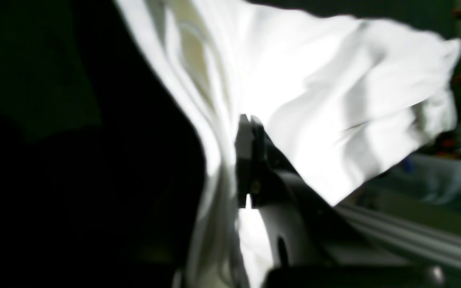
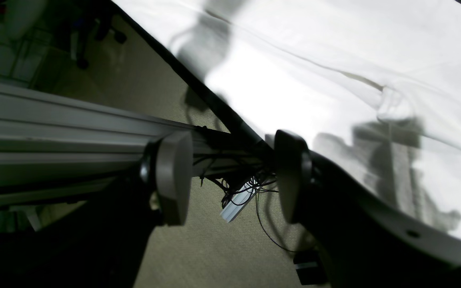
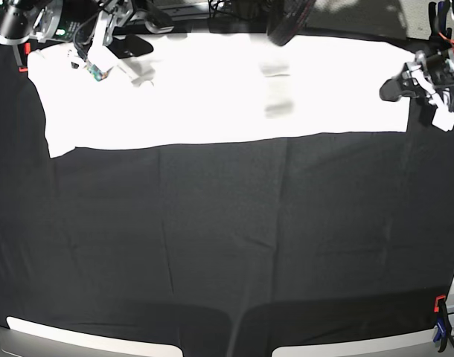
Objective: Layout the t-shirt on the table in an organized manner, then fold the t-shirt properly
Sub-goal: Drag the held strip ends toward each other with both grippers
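One t-shirt (image 3: 212, 93) lies spread as a wide white band across the far part of the table (image 3: 227, 238), which is covered in black, slightly creased cloth. Two arms work at its ends.

The left gripper (image 1: 249, 120) has its fingers (image 1: 244, 156) pressed together on a fold of the white cloth; in the left wrist view the fabric bunches into pleats just left of the fingers and billows away above and to their right. In the base view this gripper (image 3: 409, 80) sits at the shirt's right end, touching its edge.

The right gripper (image 2: 230, 176) has its two fingers (image 2: 172, 176) spread wide with nothing between them; the shirt's white surface (image 2: 334, 72) lies beyond and to the right of them, and the table's dark edge runs diagonally toward the gap. In the base view this gripper (image 3: 100, 56) is at the shirt's upper left corner.

No lettering or print is readable on the shirt: it is strongly overexposed in the base view, and only a faint yellowish tint shows through the cloth (image 1: 192, 52) above and left of the left fingers. Two grey shadows fall on the shirt near its middle.

Clips at the table's edges: one red at the far left (image 3: 23, 58), one red (image 3: 440, 303) and one blue (image 3: 438, 336) at the near right.
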